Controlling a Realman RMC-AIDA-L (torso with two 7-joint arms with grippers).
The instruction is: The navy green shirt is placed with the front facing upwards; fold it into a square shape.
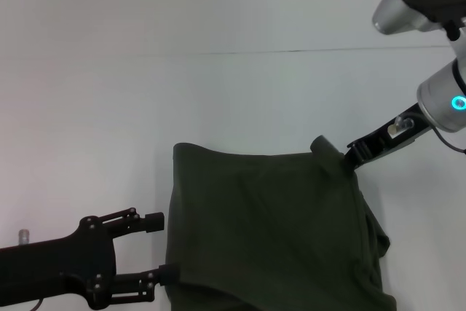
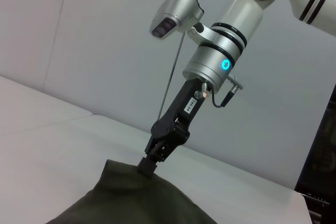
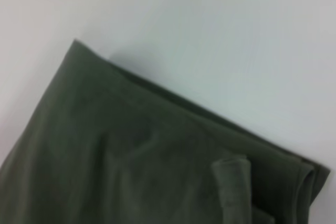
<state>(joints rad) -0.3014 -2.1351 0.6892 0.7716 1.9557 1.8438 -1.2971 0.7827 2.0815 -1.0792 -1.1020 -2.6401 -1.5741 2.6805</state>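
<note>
You are mid-fold: the navy green shirt (image 1: 269, 231) is lying bunched on the white table (image 1: 109, 107) at 5 o'clock. Your right gripper (image 1: 341, 155) is pinching its far corner with fingers pressed together; your left gripper (image 1: 162, 247) is waiting at 8 o'clock, fingers spread. Next, probably lay that corner flat.
</note>
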